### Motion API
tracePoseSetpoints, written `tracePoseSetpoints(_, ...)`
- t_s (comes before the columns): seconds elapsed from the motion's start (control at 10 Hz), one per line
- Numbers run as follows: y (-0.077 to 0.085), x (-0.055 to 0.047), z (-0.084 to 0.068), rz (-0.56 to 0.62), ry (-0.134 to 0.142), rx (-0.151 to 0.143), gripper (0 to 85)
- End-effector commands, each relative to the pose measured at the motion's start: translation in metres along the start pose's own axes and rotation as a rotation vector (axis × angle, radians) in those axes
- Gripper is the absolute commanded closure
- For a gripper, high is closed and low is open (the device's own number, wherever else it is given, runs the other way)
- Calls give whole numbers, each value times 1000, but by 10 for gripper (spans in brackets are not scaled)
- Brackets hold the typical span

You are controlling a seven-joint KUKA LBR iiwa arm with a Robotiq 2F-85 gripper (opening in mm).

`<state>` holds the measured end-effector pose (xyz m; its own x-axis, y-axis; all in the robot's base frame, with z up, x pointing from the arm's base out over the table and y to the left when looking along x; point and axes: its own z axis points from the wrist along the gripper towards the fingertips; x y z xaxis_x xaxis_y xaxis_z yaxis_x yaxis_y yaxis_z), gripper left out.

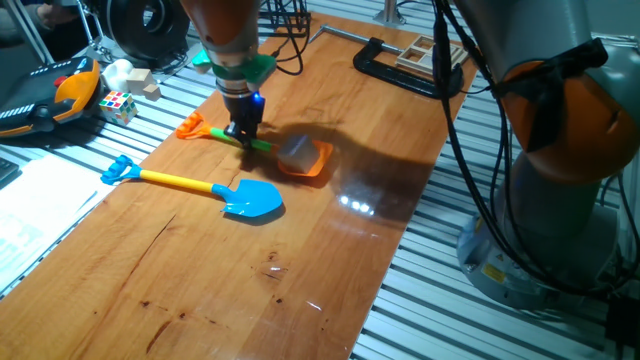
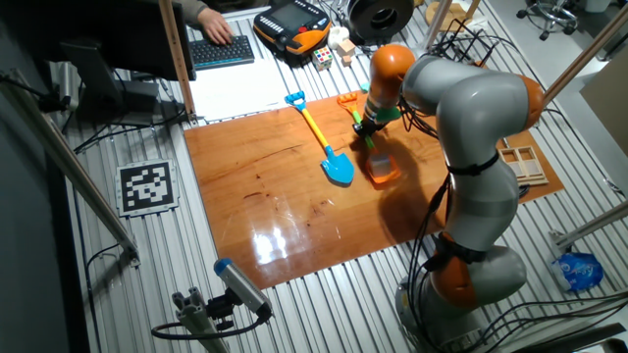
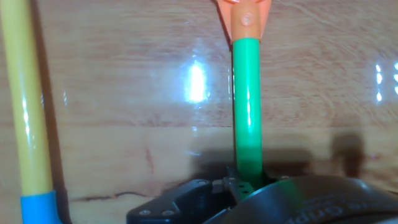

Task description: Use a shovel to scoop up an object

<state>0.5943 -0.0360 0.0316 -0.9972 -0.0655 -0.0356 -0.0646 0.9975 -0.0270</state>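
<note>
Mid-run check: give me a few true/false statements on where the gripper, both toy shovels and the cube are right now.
1. The gripper is shut on the green shaft of the orange-bladed plastic toy shovel. True.
2. The grey cube sits on the orange blade. True.
3. The blue-bladed toy shovel with the yellow shaft is lifted off the wooden table. False: it lies flat, untouched.
4. The multicoloured puzzle cube sits on the blue blade. False: it is off the board's far corner.

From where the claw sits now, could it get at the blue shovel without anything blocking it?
Probably yes, once it lets go. The claw is shut on the orange shovel's green shaft; the blue shovel lies alongside on bare table, nothing between them.
</note>
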Motion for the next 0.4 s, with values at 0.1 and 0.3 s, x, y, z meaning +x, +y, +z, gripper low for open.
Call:
tracePoseSetpoints(0.1,1,0,4,-238,-22,-7,680)
tracePoseSetpoints(0.3,3,-1,8,-234,-33,-10,680)
